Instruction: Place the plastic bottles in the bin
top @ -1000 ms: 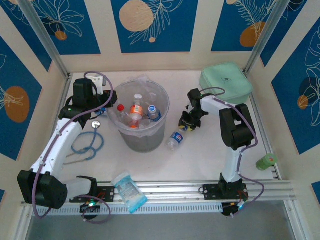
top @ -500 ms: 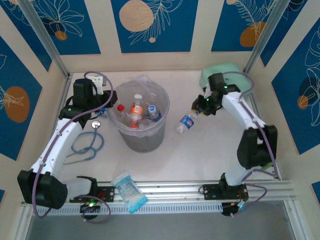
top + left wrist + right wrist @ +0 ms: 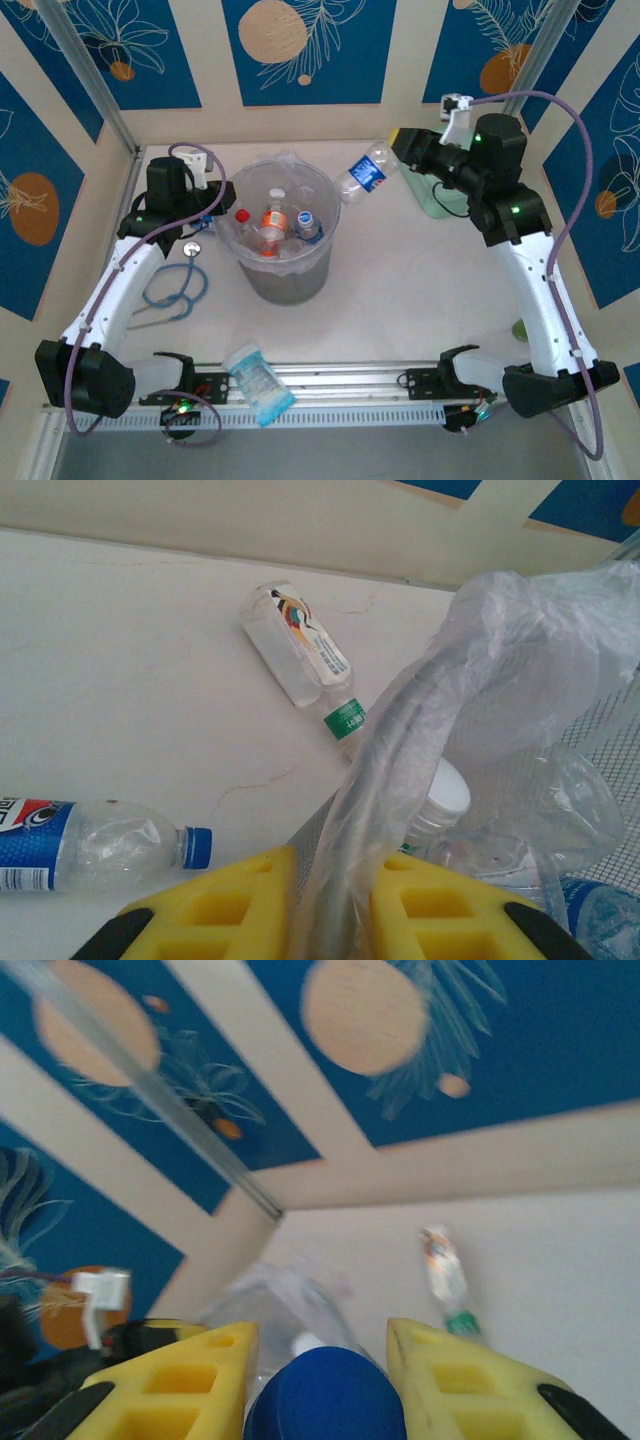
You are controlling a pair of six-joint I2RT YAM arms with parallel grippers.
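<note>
Elbow lifted high, the right arm reaches toward the tabletop's far edge, its right gripper (image 3: 393, 155) pinching a blue-labelled bottle (image 3: 364, 172) in the air just beyond the far-right rim of the bin (image 3: 285, 280). The left arm stretches forward, with the left gripper (image 3: 214, 200) clamped over the bin's left rim. Several bottles (image 3: 272, 222) lie inside.

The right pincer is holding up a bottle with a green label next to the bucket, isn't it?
Almost. The label is blue, not green. The top view shows the right pincer holding the bottle up in the air next to the bucket.
</note>
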